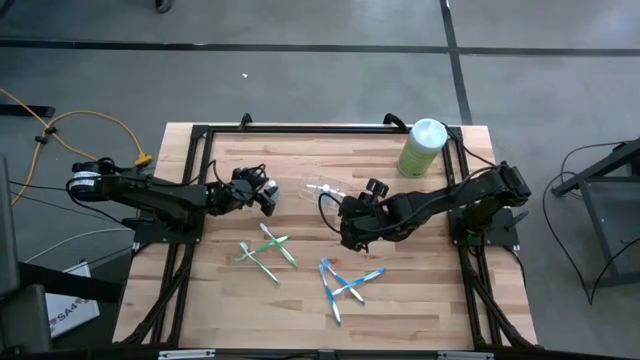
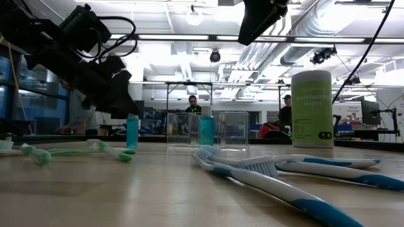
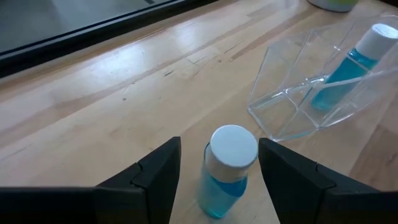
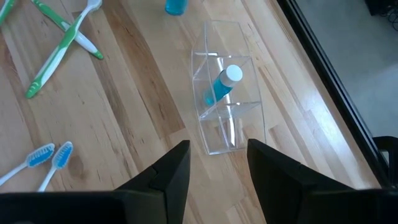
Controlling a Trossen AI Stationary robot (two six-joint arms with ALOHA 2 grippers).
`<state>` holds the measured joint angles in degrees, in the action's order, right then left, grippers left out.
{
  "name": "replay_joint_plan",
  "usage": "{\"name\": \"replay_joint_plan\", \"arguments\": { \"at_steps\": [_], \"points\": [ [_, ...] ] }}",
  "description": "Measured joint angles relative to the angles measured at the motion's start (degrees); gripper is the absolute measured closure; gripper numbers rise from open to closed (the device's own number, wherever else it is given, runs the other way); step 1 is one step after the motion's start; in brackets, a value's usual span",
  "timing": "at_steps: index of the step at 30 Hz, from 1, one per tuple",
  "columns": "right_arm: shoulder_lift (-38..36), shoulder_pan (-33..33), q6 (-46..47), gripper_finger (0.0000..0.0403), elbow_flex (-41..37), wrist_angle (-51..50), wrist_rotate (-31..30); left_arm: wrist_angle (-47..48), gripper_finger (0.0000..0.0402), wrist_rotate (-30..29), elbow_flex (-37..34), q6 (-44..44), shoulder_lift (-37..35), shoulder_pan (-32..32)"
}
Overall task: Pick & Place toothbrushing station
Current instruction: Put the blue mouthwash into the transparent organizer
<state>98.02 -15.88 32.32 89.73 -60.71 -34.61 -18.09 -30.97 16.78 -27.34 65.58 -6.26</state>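
Clear angular holder (image 4: 227, 112), wood-grain table (image 4: 124, 93)

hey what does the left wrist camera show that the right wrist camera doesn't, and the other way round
Only the left wrist view shows the left gripper open around an upright blue bottle with a white cap. Only the right wrist view shows the green-white toothbrushes, the heads of the blue-white toothbrushes, and the right gripper, open above the table. Both show the clear plastic organizer lying on the wooden table with a second blue bottle inside it.
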Motion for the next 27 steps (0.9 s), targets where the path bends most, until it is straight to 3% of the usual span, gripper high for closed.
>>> {"name": "replay_joint_plan", "arguments": {
  "at_steps": [9, 27],
  "points": [
    [0.0, 0.0, 0.0, 0.0251, 0.0, 0.01, 0.02, 0.0, 0.0205, 0.66, 0.0, -0.15, 0.0, 0.0],
    [0.0, -0.18, 0.0, 0.0251, 0.0, 0.0, 0.02, 0.0, 0.0312, 0.58, 0.0, -0.1, 0.0, 0.0]
  ]
}}
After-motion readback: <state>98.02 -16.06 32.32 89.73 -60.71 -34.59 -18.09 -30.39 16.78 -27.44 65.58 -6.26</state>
